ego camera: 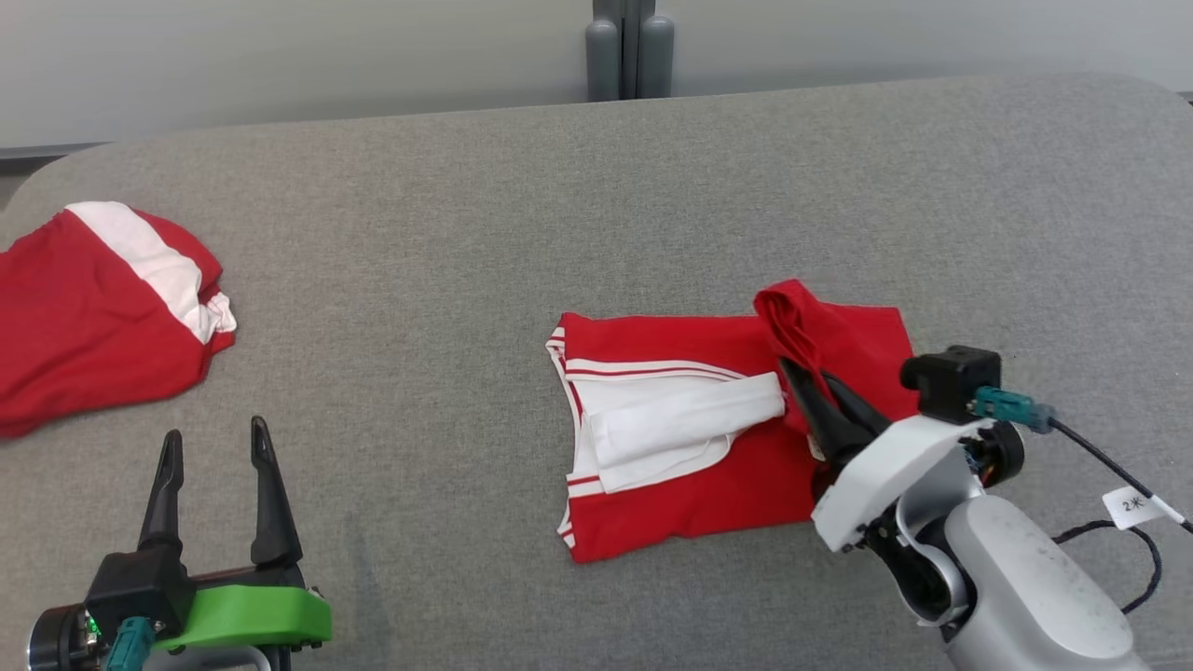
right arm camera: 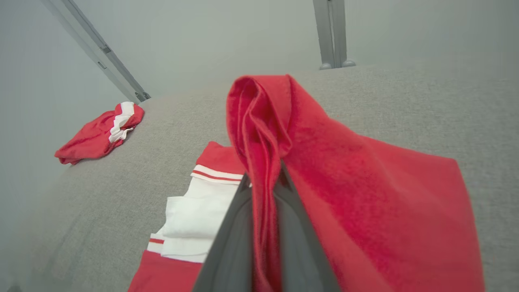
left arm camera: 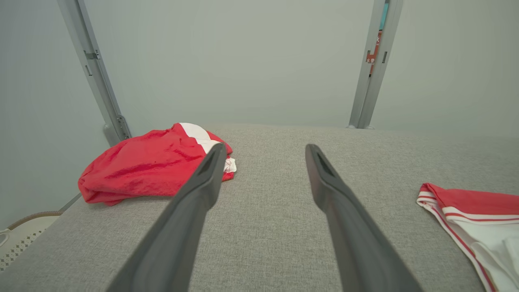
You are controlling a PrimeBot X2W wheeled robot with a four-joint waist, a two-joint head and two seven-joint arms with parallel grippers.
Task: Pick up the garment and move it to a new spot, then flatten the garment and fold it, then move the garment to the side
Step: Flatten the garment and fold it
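Garment (ego camera: 699,494), right of centre in the head view: probably light, limp cloth, best held at a bunched edge. Right gripper (ego camera: 807,380) clenches its raised red fold; left gripper (ego camera: 212,447), lower left, gapes empty.

Left claw (ego camera: 215,429), lower left, points up with fingers spread; right claw (ego camera: 803,369), lower right, is clamped, angled up-left.

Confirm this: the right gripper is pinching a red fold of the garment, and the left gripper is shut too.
Wrong on the left gripper: the left wrist view shows it open, with nothing held. The right gripper is indeed pinching a red fold of the garment.
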